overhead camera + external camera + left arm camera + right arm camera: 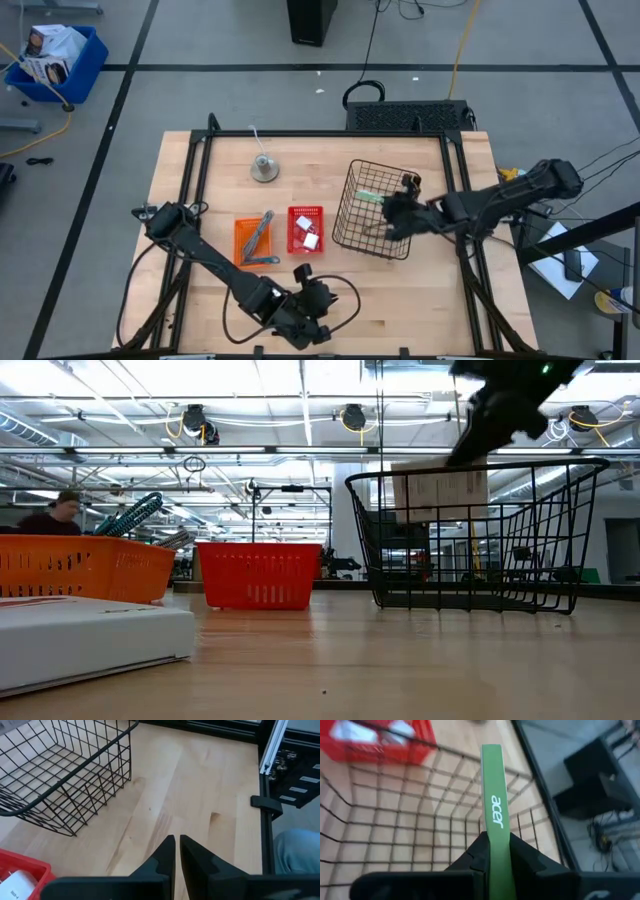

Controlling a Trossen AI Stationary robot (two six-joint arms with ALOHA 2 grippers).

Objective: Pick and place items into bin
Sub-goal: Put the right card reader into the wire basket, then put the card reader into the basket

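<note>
Pale wooden table (420, 300) fills a black frame on a grey workshop floor, with a black wire basket (345, 205) toward the right side, a red bin (296, 216) and an orange bin (243, 232) beside it, and a round grey bell (264, 168) farther back.

Over the basket hangs the right claw (392, 210), clamped on a flat card with a green edge (494, 805) (the edge reads "acer"). It grips the card by its end, edge-on and pointing into the basket's open top, probably so the card drops cleanly between the wires rather than catching on the rim.

At the table's near edge the left claw (177, 851) waits with its fingers together and nothing between them, aimed across bare wood toward the basket.

Bundled cables lean out of the orange bin, and white pieces (306, 232) lie in the red bin, so most items seem not yet moved.
</note>
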